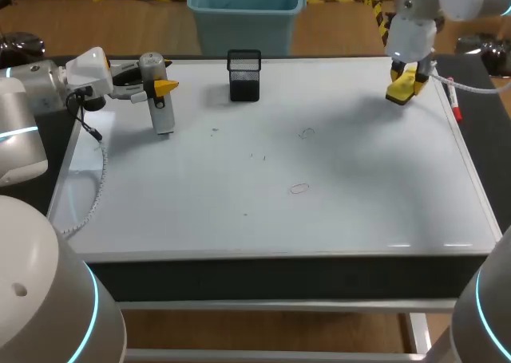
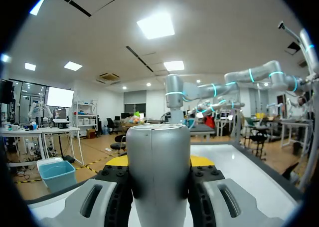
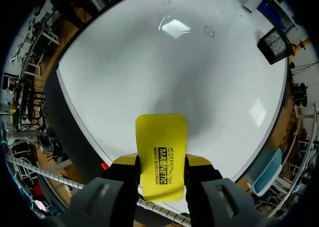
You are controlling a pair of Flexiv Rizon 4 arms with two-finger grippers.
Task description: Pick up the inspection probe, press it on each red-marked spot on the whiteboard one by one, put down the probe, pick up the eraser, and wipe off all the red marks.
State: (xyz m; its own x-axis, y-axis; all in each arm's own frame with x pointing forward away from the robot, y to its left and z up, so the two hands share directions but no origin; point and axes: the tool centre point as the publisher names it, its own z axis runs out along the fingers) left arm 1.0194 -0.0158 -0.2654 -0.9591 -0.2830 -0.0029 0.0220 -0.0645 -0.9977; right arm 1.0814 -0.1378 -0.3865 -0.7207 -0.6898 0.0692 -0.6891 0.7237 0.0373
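Well to the left of the black mesh pen holder, the left gripper comes in sideways over the whiteboard. Its fingers are clamped on the inspection probe, a grey cylinder standing roughly upright. In the left wrist view the black pads press against the probe from both sides, with the yellow tips showing just past it. The probe's lower end is over the board, left of the holder and a little nearer the robot; I cannot tell whether it touches. The pen holder stands at the board's far edge, somewhat left of the middle. To the right of the holder and nearer the robot lies a faint red mark, a small ring. A second red mark sits further from the holder, toward the near edge. Far to the right of the holder, over the board's far right corner, the right gripper points downward. Its fingers are closed on the yellow eraser, which in the right wrist view sticks out flat between them, gripped on both sides. Further right still, a red marker lies along the board's right edge, just beside that gripper
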